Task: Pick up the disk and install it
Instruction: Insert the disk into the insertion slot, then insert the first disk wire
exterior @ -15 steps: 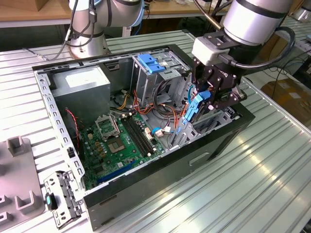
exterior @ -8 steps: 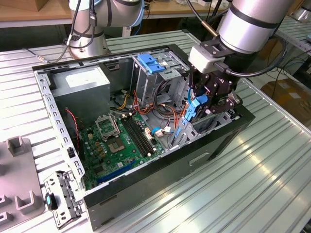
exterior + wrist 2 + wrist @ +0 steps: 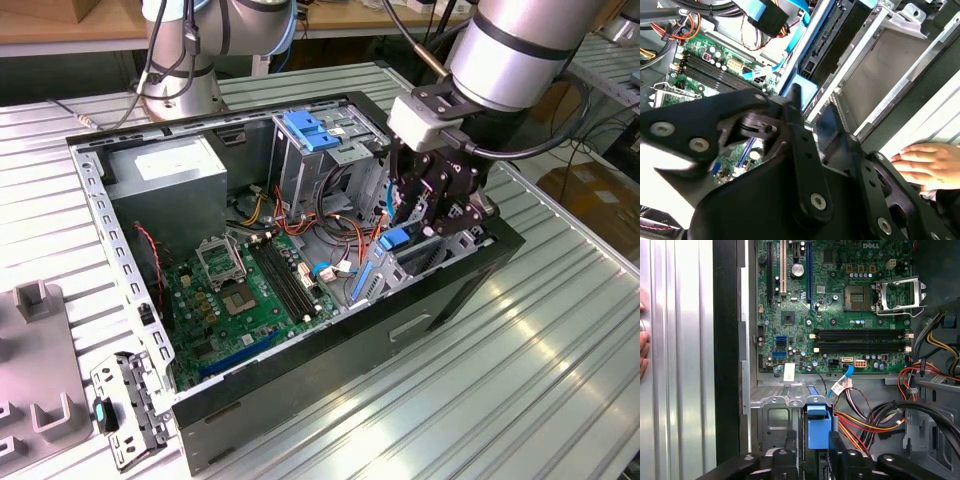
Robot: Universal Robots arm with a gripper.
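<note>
Now the gripper reaches down into the case, right of centre in the exterior view. Its jaws are narrow and clamped on the disk, which stands on edge between them in the first wrist view, blue frame toward the camera. The disk sits partly inside the metal bay, just beside the board. In the second wrist view a hand rests on the table outside the case.

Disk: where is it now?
Exterior view's right: the disk stands on edge in the metal drive bay, beneath the pincer, beside the motherboard.
</note>
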